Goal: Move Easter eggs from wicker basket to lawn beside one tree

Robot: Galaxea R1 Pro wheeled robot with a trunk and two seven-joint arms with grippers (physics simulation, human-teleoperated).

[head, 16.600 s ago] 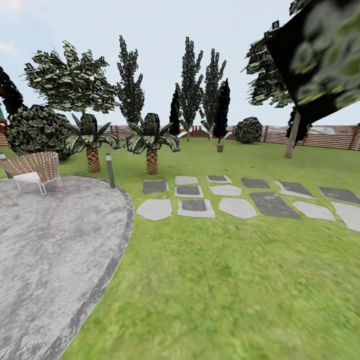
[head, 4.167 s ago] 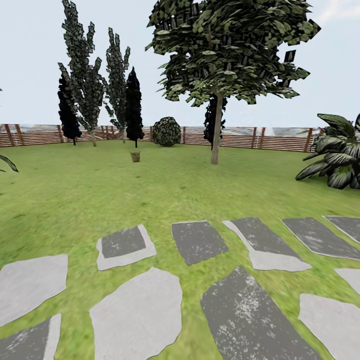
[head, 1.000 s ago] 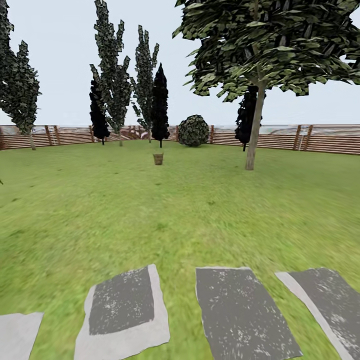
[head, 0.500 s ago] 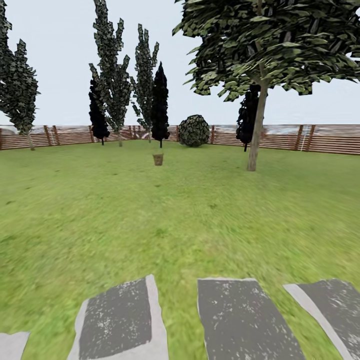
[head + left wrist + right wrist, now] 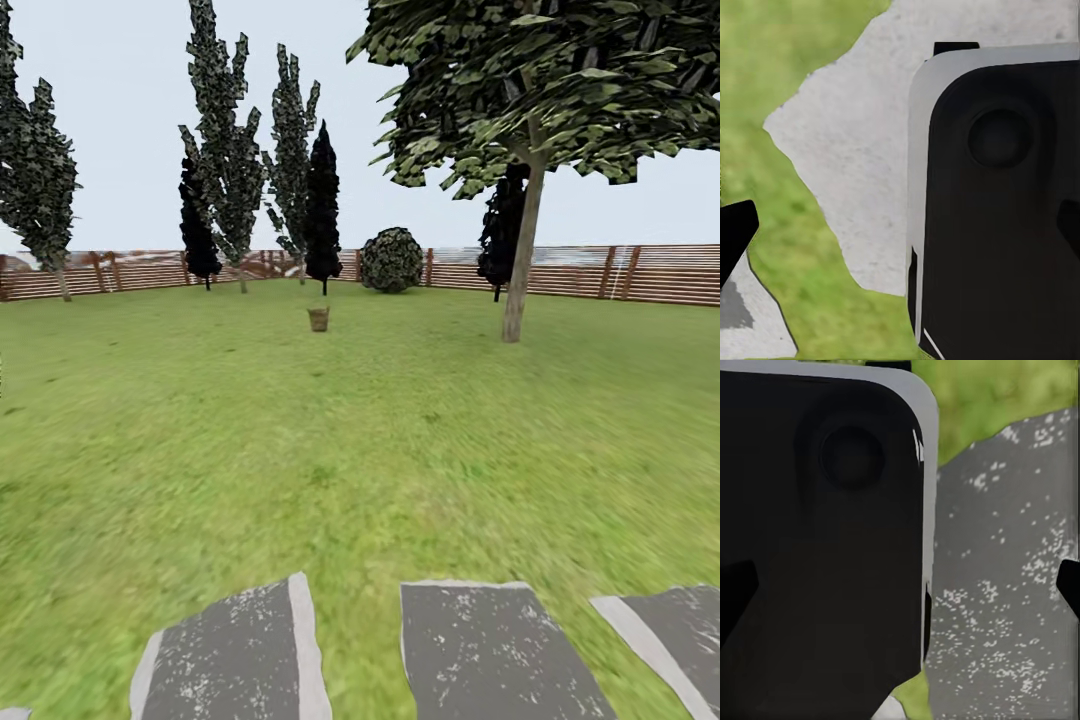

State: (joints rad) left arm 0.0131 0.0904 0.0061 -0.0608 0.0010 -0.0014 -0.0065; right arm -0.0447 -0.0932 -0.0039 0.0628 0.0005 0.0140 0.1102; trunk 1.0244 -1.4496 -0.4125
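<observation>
Green lawn (image 5: pixel 200 430) fills most of my head view. On the left, dark narrow trees (image 5: pixel 215 150) line the slatted fence (image 5: pixel 640 272). Centre, far off, I see the wicker basket (image 5: pixel 318 319) on the grass, too small for me to make out any eggs. Behind it sits a round bush (image 5: pixel 391 260). Right stands the tree (image 5: pixel 522 255), canopy cut off. Stepping stones (image 5: pixel 490 650) are cropped below. In the wrist views I glimpse dark finger tips (image 5: pixel 735 236), but whether either gripper is spread or pressed together, I cannot tell.
</observation>
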